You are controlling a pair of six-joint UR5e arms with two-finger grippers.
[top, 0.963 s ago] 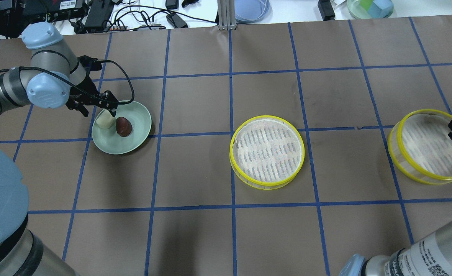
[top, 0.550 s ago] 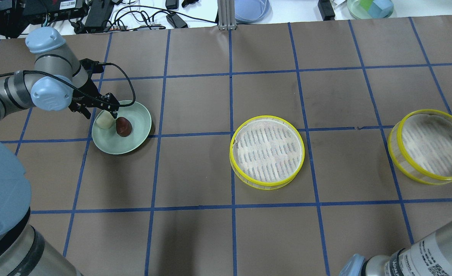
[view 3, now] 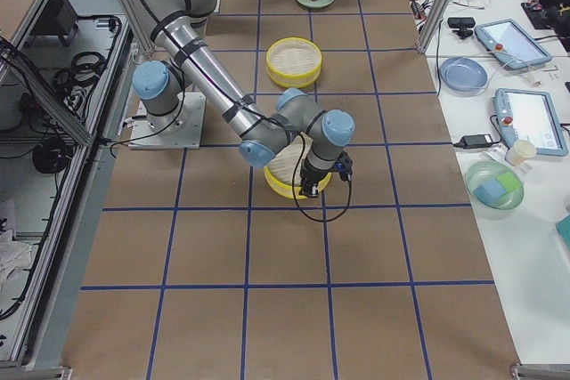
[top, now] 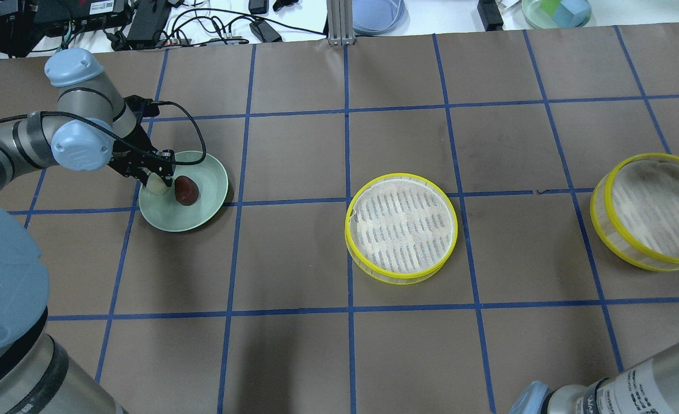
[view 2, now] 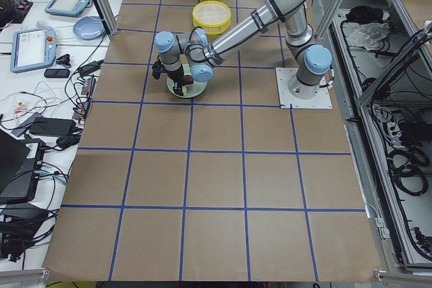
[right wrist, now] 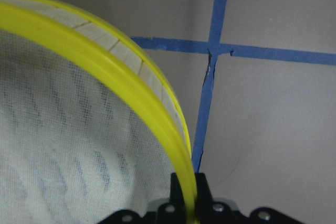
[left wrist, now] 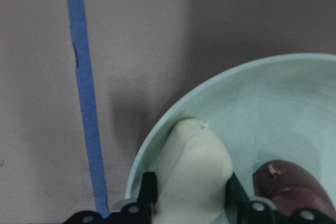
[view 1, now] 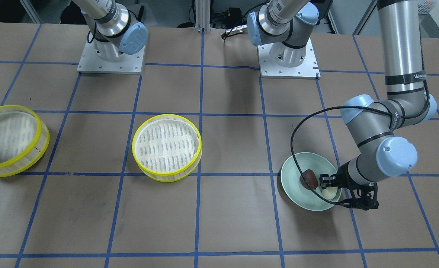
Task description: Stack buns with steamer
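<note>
left gripper (left wrist: 190, 203) pinches cream bun (left wrist: 191, 166) at green plate (top: 201, 215) edge; brown bun (top: 185, 190) just beside it on plate; right gripper (right wrist: 190, 195) clamps right tray (top: 650, 210) by its yellow rim; middle tray (top: 401, 227) well apart from both

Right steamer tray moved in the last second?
Yes. In the overhead view the right tray has shifted up and rightward, away from the tape line beside it.

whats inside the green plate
The plate holds a brown bun, lying free, and a cream bun clamped in the left gripper, which covers part of that bun.
</note>
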